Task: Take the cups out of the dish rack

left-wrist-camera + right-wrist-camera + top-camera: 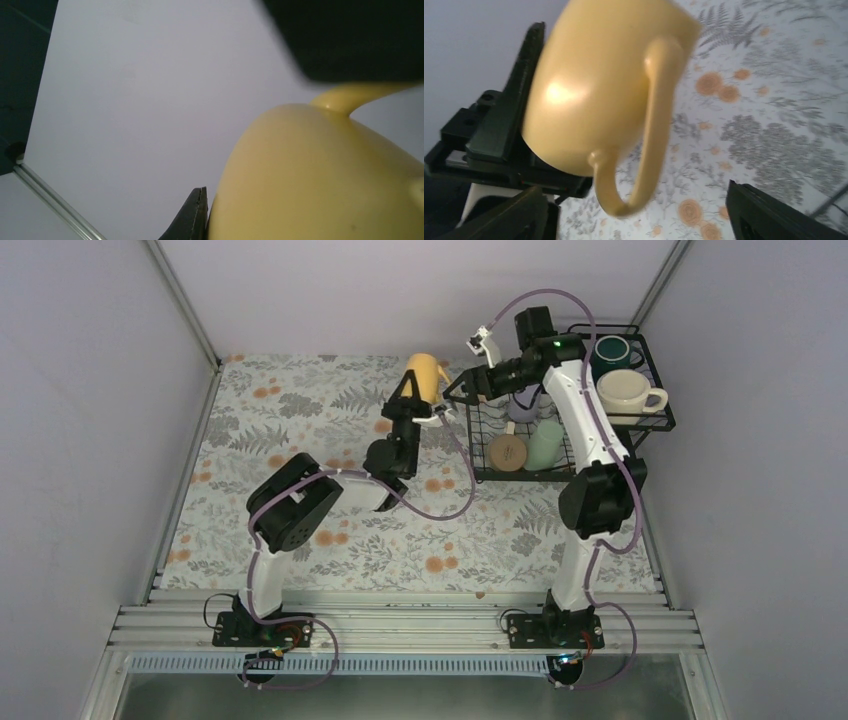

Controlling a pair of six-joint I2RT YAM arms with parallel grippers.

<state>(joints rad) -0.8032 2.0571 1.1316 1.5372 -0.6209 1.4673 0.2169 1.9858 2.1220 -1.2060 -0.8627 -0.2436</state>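
Note:
My left gripper [412,395] is shut on a yellow mug [424,374], which it holds in the air above the floral cloth, left of the dish rack [481,436]. In the left wrist view one finger [198,216] presses against the mug's wall [310,185]. My right gripper [639,220] stands open, and the mug's handle [655,125] hangs between its spread fingers without touching them. From above, that gripper [462,388] is at the rack's left edge. In the rack are a cream mug [625,392], a dark green mug [610,350], a lavender tumbler [522,410] and a mint tumbler [545,443].
A tan round item [508,452] lies in the rack's lower tray beside the mint tumbler. The floral cloth [300,410] covers the table, with grey walls on the left, back and right. The right arm reaches over the rack.

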